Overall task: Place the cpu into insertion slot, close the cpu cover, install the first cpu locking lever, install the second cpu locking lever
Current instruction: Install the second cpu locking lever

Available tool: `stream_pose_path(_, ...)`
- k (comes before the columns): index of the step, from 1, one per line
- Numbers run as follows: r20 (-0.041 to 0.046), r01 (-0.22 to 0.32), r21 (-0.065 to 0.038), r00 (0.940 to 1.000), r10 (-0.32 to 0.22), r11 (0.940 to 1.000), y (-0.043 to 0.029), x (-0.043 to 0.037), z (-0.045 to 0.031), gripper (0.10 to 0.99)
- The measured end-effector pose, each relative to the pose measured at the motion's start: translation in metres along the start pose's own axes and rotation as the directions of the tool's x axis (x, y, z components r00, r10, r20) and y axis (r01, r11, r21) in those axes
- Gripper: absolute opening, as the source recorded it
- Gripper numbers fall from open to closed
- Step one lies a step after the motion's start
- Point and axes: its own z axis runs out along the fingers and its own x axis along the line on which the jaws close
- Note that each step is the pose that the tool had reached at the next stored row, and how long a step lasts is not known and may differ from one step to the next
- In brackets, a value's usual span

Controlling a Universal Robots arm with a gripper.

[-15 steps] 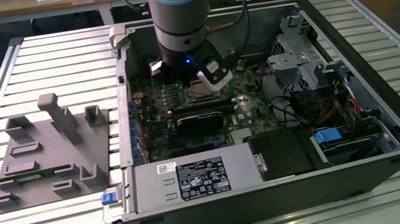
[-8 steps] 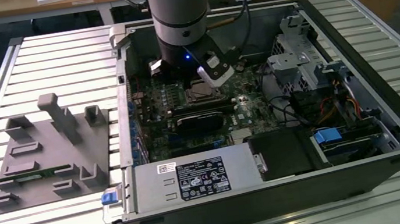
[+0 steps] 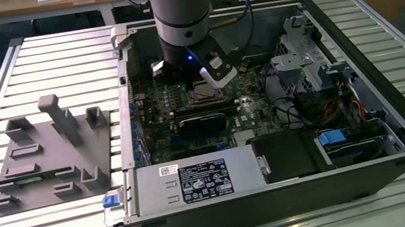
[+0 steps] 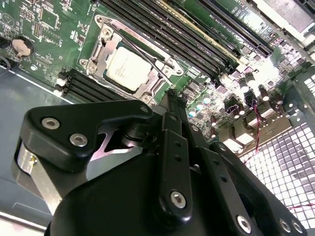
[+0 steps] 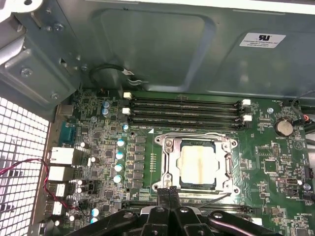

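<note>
The open computer case [image 3: 394, 122] lies on a slatted table [image 3: 45, 64]. In the exterior view the arm [image 3: 181, 9] hides much of the green board [image 5: 275, 172]. The cpu cover [image 5: 170, 164] lies flat and closed over the insertion slot [image 4: 98, 46], framing the cpu [image 5: 198, 166], which faces up with its metal top showing. The gripper [image 5: 169, 192] hangs just beside the socket's edge, fingers pressed together, holding nothing.
</note>
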Motion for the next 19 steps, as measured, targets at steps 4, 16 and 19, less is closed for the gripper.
stream_pose_path(4, -0.0002, 0.000, 0.004, 1.0000, 0.000, 1.0000, 0.0000, 0.0000, 0.0000, 0.106)
stream_pose_path(16, -0.0006, 0.001, 0.014, 1.0000, -0.001, 0.9999, 0.0000, 0.0000, 0.0000, 0.106)
stream_pose_path(19, -0.0021, 0.000, 0.014, 1.0000, 0.000, 0.9999, -0.0001, -0.0038, 0.0001, 0.106)
